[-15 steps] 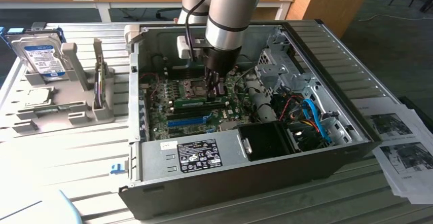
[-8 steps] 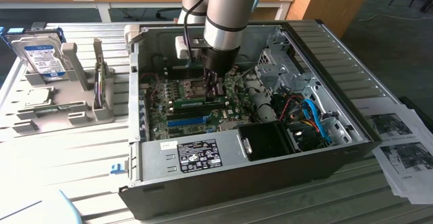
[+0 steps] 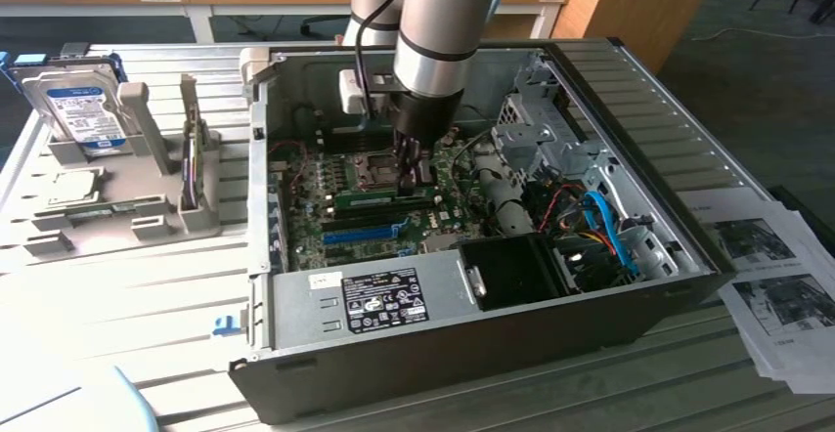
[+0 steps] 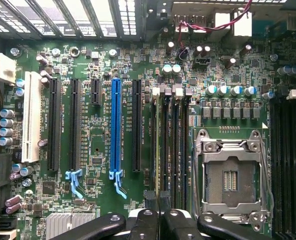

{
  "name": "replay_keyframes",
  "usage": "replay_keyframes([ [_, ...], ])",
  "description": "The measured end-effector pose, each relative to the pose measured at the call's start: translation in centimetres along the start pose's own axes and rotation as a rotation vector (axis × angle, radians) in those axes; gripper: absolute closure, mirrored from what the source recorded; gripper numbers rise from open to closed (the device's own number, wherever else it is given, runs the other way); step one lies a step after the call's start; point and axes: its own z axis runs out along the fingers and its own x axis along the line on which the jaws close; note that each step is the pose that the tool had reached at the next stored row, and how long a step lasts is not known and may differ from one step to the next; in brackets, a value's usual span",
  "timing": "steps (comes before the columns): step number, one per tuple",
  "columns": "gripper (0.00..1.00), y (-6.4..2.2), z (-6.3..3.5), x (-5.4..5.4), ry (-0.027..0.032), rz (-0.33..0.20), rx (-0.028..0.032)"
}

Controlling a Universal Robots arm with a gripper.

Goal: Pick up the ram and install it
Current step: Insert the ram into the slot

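The pincer (image 3: 415, 186) is clenched on the ram (image 3: 367, 198), edge-up over the memory slots (image 4: 170, 145) inside the computer case (image 3: 659, 129). The ram is probably light, stiff and brittle, best gripped by its flat faces near the top edge.

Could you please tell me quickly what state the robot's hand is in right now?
The hand is closed on the thin green circuit-board ram stick, low over the green motherboard.
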Motion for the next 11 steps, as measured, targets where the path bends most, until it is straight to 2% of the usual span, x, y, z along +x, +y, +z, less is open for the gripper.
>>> replay_keyframes([
  [11, 0.89, -0.07, 0.0, 0.0, -0.0001, 0.0, 0.0],
])
